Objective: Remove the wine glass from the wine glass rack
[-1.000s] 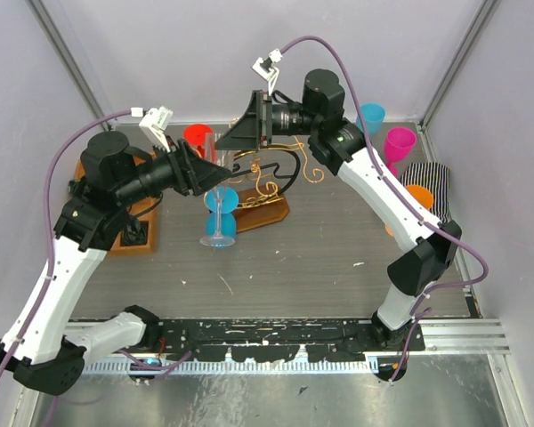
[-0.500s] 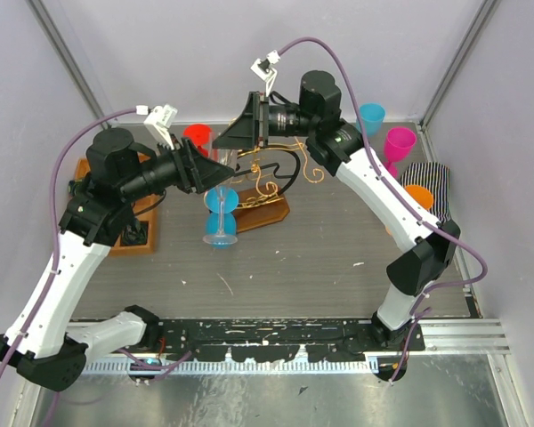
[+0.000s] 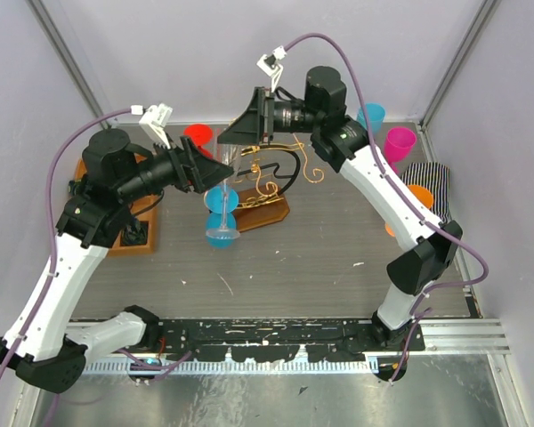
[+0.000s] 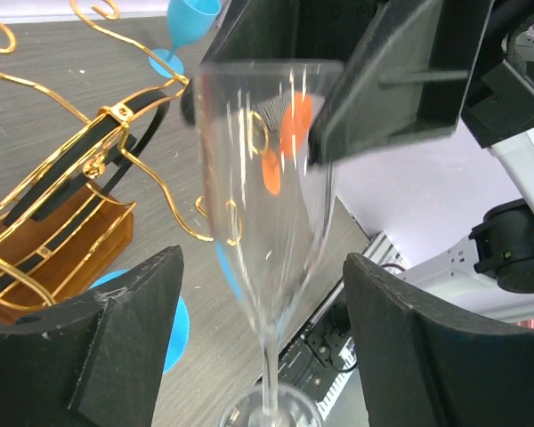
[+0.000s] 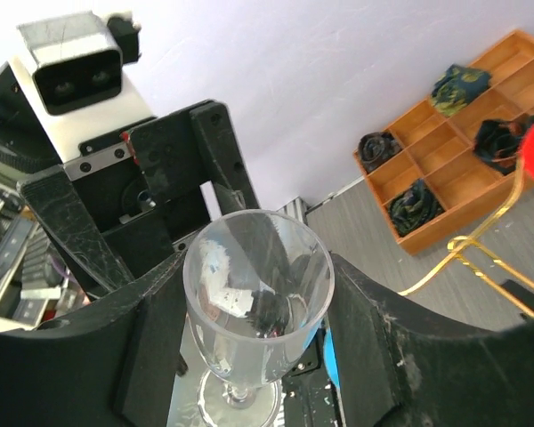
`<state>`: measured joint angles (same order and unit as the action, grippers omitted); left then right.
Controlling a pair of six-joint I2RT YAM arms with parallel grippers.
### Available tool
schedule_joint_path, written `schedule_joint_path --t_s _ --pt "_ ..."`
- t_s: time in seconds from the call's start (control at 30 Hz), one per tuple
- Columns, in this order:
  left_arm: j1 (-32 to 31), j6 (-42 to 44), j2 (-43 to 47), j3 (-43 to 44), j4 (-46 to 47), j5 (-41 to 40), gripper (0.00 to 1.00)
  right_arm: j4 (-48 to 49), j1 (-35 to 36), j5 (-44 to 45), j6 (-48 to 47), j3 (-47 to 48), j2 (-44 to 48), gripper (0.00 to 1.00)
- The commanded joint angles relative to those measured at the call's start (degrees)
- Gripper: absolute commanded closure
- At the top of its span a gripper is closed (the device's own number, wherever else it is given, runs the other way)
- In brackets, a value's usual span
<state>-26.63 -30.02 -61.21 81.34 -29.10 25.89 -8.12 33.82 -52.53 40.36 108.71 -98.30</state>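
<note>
While left pincer (image 4: 262, 307) gapes, right pincer (image 5: 262, 342) clasps wine glass (image 5: 257, 267)

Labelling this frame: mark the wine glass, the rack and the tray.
wine glass (image 4: 267, 178), left wrist view, bowl.
rack (image 4: 89, 253), left wrist view, wooden base.
tray (image 5: 463, 182), right wrist view, bare compartment floor.

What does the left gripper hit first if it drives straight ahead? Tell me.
The wine glass: its bowl stands between the open fingers of the left gripper. Close behind it sits the right gripper, though depth is unclear.
</note>
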Motion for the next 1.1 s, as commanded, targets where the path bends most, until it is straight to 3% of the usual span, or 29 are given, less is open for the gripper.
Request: schedule_joint_path --t_s 0.0,0.2,0.4,0.57,0.93,1.07 --pt "0.8 1.06 1.88 1.93 -2.6 -3.47 0.19 0.1 -4.48 1.18 -1.47 4.76 0.5 0.5" --pt "3.2 1.16 1.64 3.39 -6.26 -6.25 0.15 -6.16 -10.5 4.12 -6.18 10.15 -0.96 0.52" --pt "6.83 1.26 2.97 3.72 -8.06 -8.15 0.15 -13.46 -21.76 9.0 -11.97 20.39 -4.95 0.53" --pt "7.3 2.09 2.9 3.74 -9.97 -7.88 0.15 -14.66 -27.77 16.7 -15.48 23.96 -6.94 0.54" --pt "8.46 3.06 6.0 0.69 -9.31 -11.1 0.15 -16.81 -28.51 38.34 -30.03 24.74 -10.94 0.56" --pt "8.72 3.62 5.97 -0.17 -9.68 -11.94 0.15 -14.15 -28.47 43.4 -33.72 20.52 -10.25 0.56"
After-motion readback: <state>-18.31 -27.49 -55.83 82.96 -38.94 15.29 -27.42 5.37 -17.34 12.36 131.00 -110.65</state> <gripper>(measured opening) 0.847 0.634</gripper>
